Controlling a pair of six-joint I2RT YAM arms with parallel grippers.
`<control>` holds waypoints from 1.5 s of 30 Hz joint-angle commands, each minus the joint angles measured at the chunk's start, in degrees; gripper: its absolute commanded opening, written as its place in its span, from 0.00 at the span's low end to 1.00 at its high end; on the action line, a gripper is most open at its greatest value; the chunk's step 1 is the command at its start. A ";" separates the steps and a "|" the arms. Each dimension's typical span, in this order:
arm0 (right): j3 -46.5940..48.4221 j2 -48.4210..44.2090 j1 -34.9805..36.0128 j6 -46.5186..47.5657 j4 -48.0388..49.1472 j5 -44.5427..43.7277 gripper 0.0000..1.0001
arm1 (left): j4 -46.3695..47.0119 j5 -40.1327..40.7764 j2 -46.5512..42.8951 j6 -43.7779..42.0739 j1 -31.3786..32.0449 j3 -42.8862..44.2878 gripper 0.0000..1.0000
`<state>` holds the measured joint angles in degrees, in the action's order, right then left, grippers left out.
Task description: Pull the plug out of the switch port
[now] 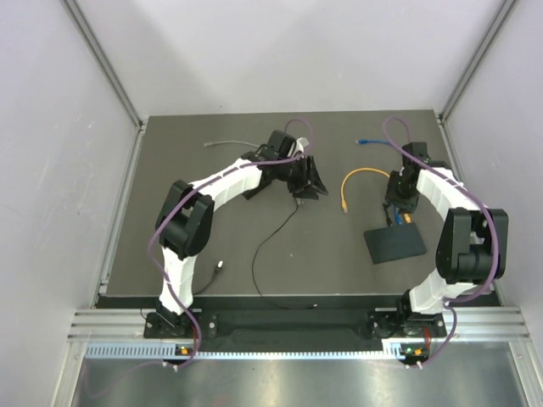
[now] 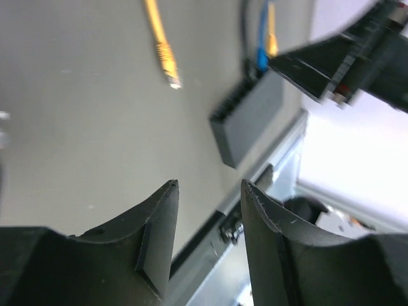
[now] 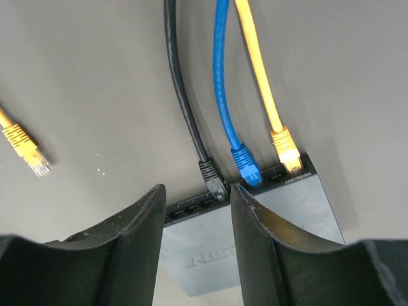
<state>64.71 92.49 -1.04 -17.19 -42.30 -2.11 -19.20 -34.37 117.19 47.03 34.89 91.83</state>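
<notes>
The switch [image 3: 255,236], a flat black box, lies under my right gripper [image 3: 194,191] and shows at the right in the top view [image 1: 394,244]. Three plugs sit in its ports: black [image 3: 212,175], blue [image 3: 245,164] and yellow [image 3: 285,148]. My right gripper is open and hangs just above the port row. The black plug is just beyond its fingertips, close to the right one, and nothing is between them. My left gripper [image 2: 209,185] is open and empty, at mid-table [image 1: 310,182]. From there I see the switch [image 2: 248,118] at a slant.
The yellow cable [image 1: 356,180] curls left of the switch, with its free plug [image 3: 29,153] on the mat. A thin black cord [image 1: 271,242] runs from under the left gripper toward the near edge. A grey cable [image 1: 229,144] lies at the back left. The blue cable [image 1: 366,141] trails toward the back.
</notes>
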 commanded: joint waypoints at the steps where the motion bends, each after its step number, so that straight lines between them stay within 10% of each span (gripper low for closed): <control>1: -1.60 -0.12 0.60 2.15 2.40 0.26 0.45 | 4.44 -6.75 -0.56 -0.70 -0.53 3.35 0.49; 32: -3.18 5.42 4.12 4.71 2.40 -6.33 0.40 | 16.12 -16.78 5.16 4.92 -0.44 3.18 0.48; 45: -0.29 7.71 6.22 0.94 1.88 -4.22 0.22 | 17.70 -16.96 3.93 5.71 -0.53 -0.60 0.48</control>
<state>62.37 99.39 3.16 -13.37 -40.93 -8.49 -5.28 -50.15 122.43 52.36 34.54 92.27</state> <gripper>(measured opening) 0.231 0.482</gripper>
